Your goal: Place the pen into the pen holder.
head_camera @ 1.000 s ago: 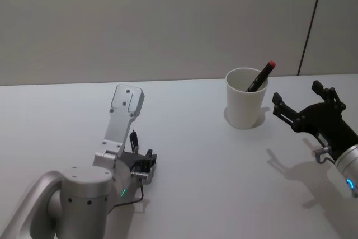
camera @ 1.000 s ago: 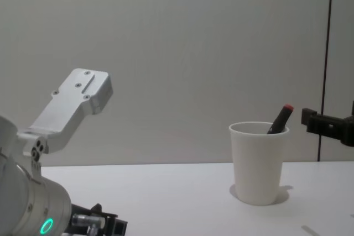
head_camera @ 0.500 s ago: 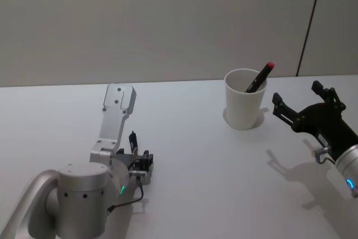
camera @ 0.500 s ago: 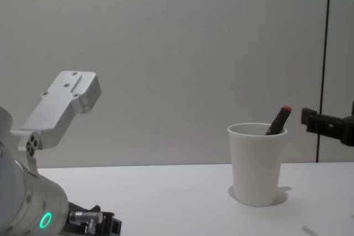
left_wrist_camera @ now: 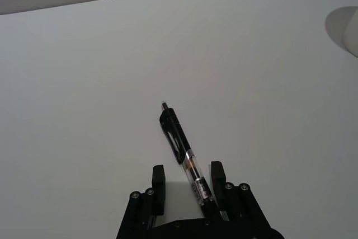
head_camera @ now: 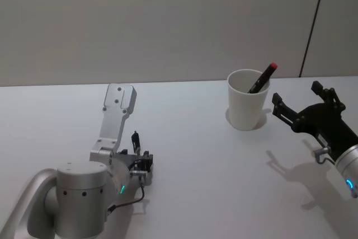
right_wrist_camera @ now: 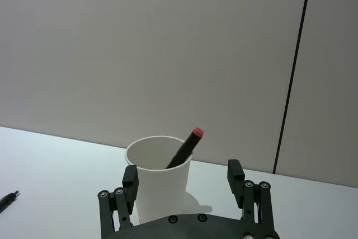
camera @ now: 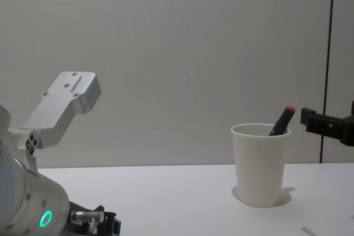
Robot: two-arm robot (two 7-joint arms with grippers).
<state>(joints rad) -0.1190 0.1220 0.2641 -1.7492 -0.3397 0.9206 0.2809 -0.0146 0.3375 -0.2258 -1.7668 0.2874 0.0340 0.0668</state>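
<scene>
Your left hand sits low over the surface, fingers about half open. The black pen lies flat between them, slanted and nearer one finger. If you close from here, that finger may shove the pen sideways or roll it out. You'd also grip near one end, so the long free part could droop in transit. The pen holder stands well apart, just beyond your right hand, which hovers wide and empty. A red-tipped pen leans inside, and a clumsy entry could tip the light cup. The black pen's rear end is hidden under the hand, and the cup's floor is out of sight.
</scene>
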